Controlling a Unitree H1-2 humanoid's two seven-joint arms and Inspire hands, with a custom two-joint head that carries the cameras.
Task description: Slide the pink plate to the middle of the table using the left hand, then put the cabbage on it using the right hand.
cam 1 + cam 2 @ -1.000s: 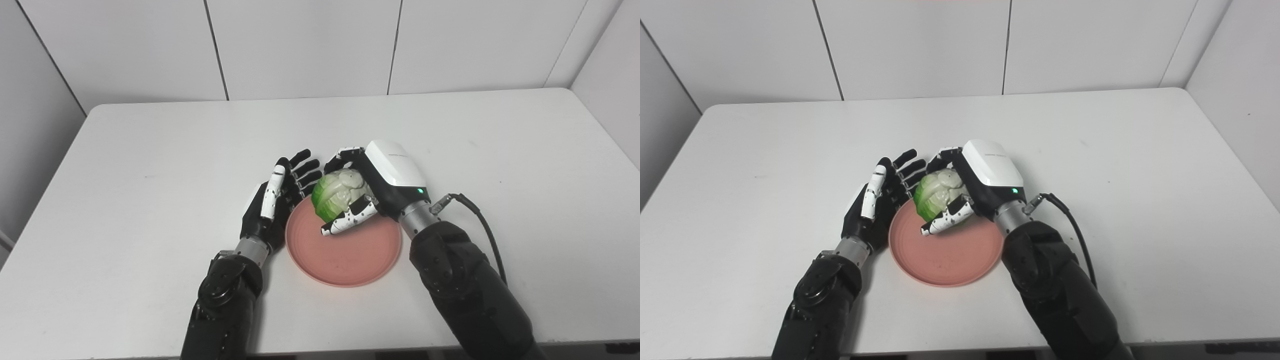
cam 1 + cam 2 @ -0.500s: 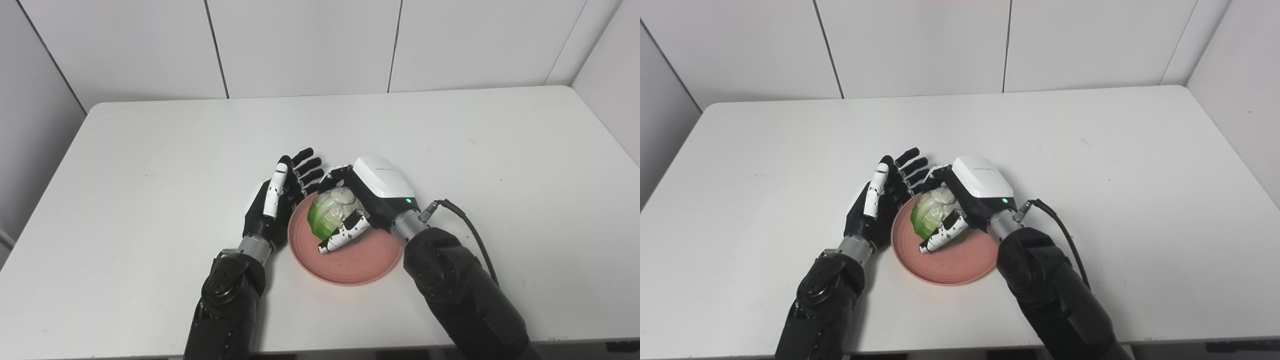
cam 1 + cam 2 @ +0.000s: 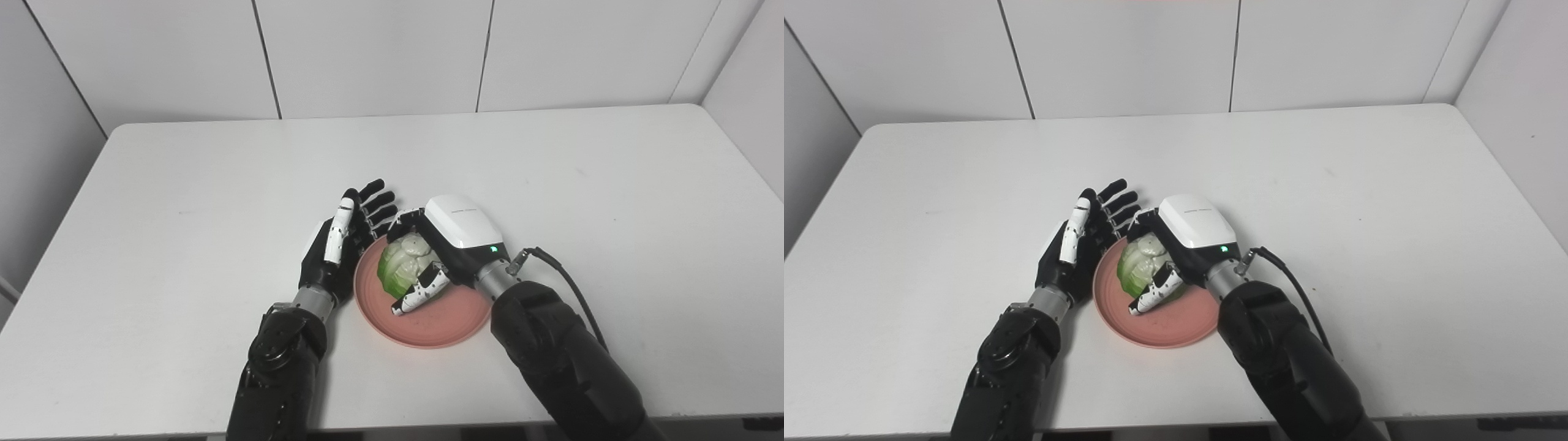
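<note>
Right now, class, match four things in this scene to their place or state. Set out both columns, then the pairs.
Things:
1. round pink plate
2. pale green cabbage
3. left hand
4. right hand

States:
A. shut around the cabbage
B. open, beside the plate's left rim
C. lying on the white table
D. over the plate, held

Pairs: 1-C, 2-D, 3-B, 4-A
</note>
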